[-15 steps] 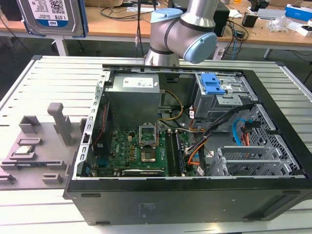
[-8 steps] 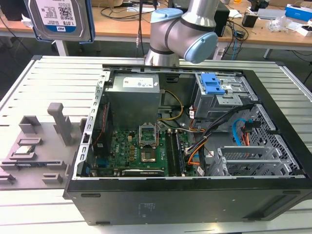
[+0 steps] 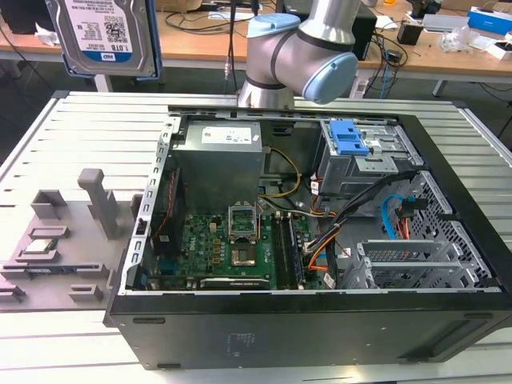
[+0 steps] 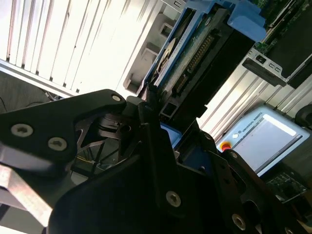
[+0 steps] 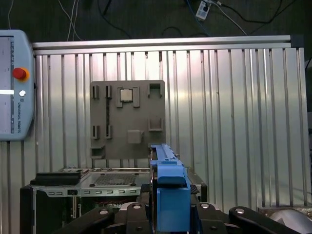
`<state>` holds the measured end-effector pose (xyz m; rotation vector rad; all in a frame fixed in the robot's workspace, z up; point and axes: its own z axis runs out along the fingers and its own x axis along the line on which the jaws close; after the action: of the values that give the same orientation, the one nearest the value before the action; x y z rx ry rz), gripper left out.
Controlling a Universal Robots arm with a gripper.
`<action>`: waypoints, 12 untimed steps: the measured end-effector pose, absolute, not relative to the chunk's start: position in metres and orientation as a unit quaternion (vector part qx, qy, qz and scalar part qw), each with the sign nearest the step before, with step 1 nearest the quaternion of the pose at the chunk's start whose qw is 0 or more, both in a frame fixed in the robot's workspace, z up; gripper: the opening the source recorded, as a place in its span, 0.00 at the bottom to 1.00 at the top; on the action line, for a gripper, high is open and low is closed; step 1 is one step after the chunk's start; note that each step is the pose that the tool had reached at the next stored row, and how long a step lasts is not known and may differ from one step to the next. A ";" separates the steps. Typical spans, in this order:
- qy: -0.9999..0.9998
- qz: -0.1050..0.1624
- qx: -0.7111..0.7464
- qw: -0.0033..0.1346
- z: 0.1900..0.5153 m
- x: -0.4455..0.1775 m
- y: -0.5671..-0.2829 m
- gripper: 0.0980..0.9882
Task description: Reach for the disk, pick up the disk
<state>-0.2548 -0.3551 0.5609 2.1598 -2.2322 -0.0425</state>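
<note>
Pincer (image 5: 170, 217) clamped on the disk (image 3: 100, 36), held upright aloft, white barcode label facing the exterior view.

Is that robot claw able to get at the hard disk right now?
Yes, it seems so: in the second wrist view the gripper looks closed on the disk, which the exterior view shows lifted clear of the computer case.

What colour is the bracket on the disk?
Blue; the bracket on the disk shows best in the first wrist view.
</note>
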 end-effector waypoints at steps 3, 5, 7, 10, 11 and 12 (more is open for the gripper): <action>-0.719 -0.014 0.695 0.018 0.558 -0.253 -0.355 0.30; -0.719 -0.014 0.695 0.018 0.556 -0.252 -0.355 0.30; -0.719 -0.014 0.695 0.018 0.554 -0.251 -0.355 0.30; -0.719 -0.014 0.695 0.018 0.551 -0.250 -0.355 0.30; -0.719 -0.014 0.695 0.018 0.549 -0.249 -0.355 0.30; -0.719 -0.014 0.695 0.018 0.548 -0.249 -0.355 0.30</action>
<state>-0.2490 -0.3551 0.5484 2.1598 -2.2324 -0.0424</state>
